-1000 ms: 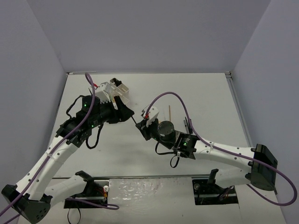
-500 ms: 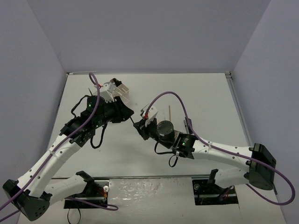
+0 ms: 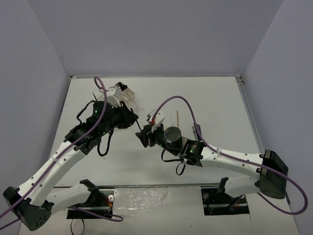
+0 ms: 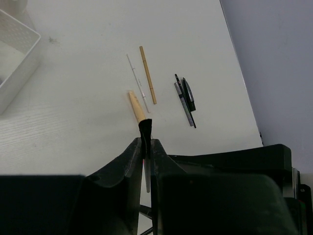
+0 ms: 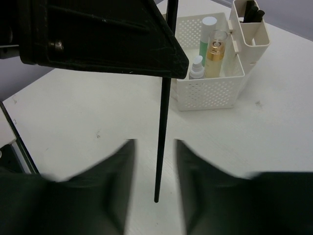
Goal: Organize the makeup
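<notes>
From above, the left end effector (image 3: 136, 121), open a second ago, is now closed on a black stick (image 3: 141, 128) near the white box (image 3: 123, 94). The right end effector (image 3: 144, 138), shut a second ago, has parted its fingers. The stick between the two is a hairline here, hard to follow. A tan stick (image 3: 178, 118) and some black pieces (image 3: 196, 130) lie farther right on the white tabletop (image 3: 215, 98), with plain grey-lilac walls (image 3: 156, 34) on three sides. The left wrist view shows the fingers pressed together on the black stick's end. A tan stub (image 4: 136, 105) shows just beyond it, and I cannot tell whether the two are joined. A thin clear stick (image 4: 136, 77) lies beside the tan one. In the right wrist view the fingers (image 5: 122, 171) are blurred dark shapes standing apart on either side of the black stick, not touching it. The stick hangs straight down from the left end effector, which fills the upper left. Behind, the box holds three small bottles (image 5: 209, 51) upright in its large compartment. Dark items (image 5: 252, 11) in its narrow side compartment are cut off at the top edge.
</notes>
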{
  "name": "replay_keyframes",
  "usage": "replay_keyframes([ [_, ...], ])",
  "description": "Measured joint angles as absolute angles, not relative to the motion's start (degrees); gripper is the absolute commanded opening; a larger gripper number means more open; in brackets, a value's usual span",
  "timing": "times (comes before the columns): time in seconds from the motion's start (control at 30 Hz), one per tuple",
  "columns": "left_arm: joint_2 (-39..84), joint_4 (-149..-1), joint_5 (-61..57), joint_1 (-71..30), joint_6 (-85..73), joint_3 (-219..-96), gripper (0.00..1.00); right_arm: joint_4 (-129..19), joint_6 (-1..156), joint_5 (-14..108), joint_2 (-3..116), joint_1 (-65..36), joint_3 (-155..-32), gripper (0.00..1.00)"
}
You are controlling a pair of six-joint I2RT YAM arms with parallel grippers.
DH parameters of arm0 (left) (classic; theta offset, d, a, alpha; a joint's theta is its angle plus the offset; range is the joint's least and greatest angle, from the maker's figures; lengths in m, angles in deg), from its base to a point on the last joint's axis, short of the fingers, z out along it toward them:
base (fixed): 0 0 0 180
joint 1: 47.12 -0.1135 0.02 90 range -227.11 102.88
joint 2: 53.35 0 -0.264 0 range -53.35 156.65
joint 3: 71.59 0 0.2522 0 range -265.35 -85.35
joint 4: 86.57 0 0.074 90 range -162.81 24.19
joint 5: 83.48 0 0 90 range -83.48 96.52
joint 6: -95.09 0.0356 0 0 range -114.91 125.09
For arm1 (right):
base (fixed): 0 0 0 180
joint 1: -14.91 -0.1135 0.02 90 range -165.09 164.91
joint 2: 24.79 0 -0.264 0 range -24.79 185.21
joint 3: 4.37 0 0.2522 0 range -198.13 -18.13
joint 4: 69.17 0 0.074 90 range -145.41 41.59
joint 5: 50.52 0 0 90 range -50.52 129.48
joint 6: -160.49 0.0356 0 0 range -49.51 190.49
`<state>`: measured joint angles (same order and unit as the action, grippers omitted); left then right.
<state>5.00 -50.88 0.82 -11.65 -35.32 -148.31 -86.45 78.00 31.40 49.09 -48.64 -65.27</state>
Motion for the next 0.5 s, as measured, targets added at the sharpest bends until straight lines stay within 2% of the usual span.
replay_keyframes([
  [0.1,5.00,-50.92,2.04,-11.44,-34.34,-148.31,0.00,-86.30,78.19,31.04,49.09,-48.90,-65.29,0.86],
  [0.2,5.05,-50.62,5.15,-11.44,-32.43,-148.31,0.00,-84.70,78.77,28.57,48.99,-48.93,-65.48,0.99],
  [0.37,6.60,-48.94,12.32,-14.09,-26.99,-150.23,0.00,-78.85,80.05,21.44,47.77,-48.86,-66.16,1.00],
  [0.5,9.42,-49.16,15.09,-22.36,-23.60,-154.31,0.00,-74.04,81.29,16.21,43.83,-48.01,-65.87,1.00],
])
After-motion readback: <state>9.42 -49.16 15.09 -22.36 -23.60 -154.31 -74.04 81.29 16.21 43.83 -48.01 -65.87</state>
